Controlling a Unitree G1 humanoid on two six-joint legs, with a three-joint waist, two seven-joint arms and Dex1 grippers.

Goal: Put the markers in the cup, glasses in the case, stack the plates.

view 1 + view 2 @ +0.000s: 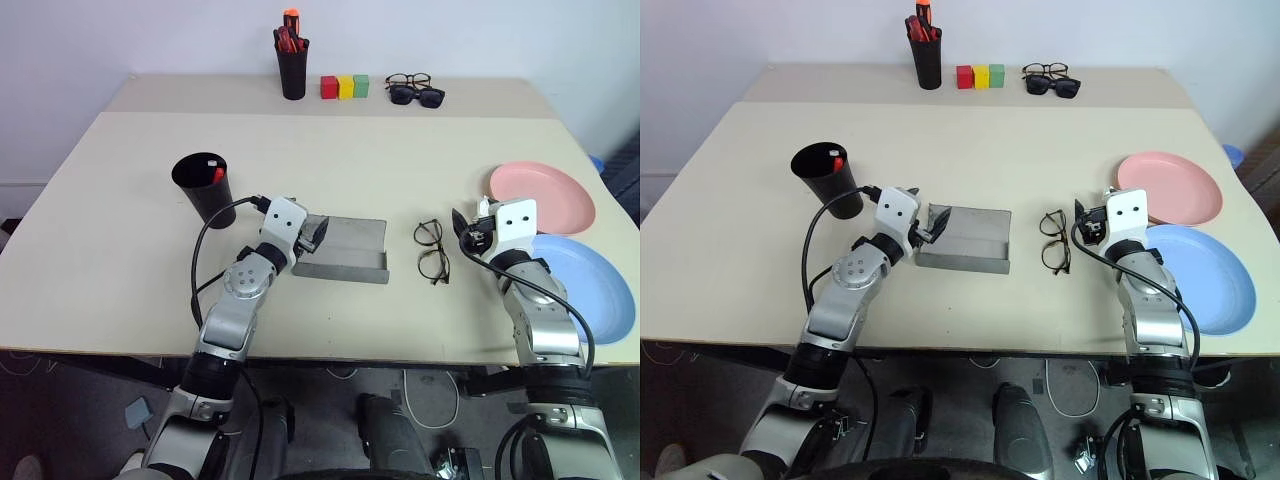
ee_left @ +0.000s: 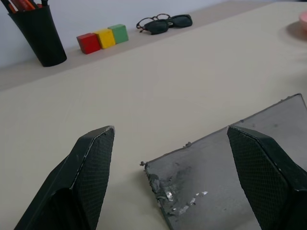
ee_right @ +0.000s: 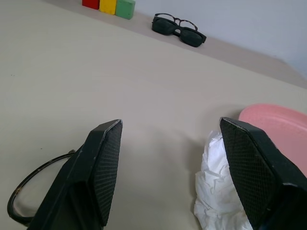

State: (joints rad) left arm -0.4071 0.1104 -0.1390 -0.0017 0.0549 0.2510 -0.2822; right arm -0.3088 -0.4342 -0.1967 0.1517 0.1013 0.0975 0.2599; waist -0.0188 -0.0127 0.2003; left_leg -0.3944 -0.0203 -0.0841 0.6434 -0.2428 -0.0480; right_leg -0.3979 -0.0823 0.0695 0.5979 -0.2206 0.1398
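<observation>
- Two pincers hovered low over the beige table (image 1: 330, 180), both spread wide and holding nothing.
- Left gripper (image 1: 312, 236) stood at the far-left corner of the grey case (image 1: 345, 250), one finger (image 2: 93, 163) out over bare tabletop, the other (image 2: 261, 167) over the case's lid; no grip was made.
- Black cup (image 1: 206, 187) stood just behind and to the left of that pincer, with the markers (image 1: 216, 172) inside it.
- Right gripper (image 1: 466, 228) hung just right of the folded wire-framed glasses (image 1: 432, 250), which lay between the two pincers, beside the case.
- Crumpled white paper (image 3: 220, 191) lay between its fingers.
- Pink plate (image 1: 545, 195) sat beyond and right of it; the blue plate (image 1: 590, 285) lay to its right, nearer the table edge, unstacked.
</observation>
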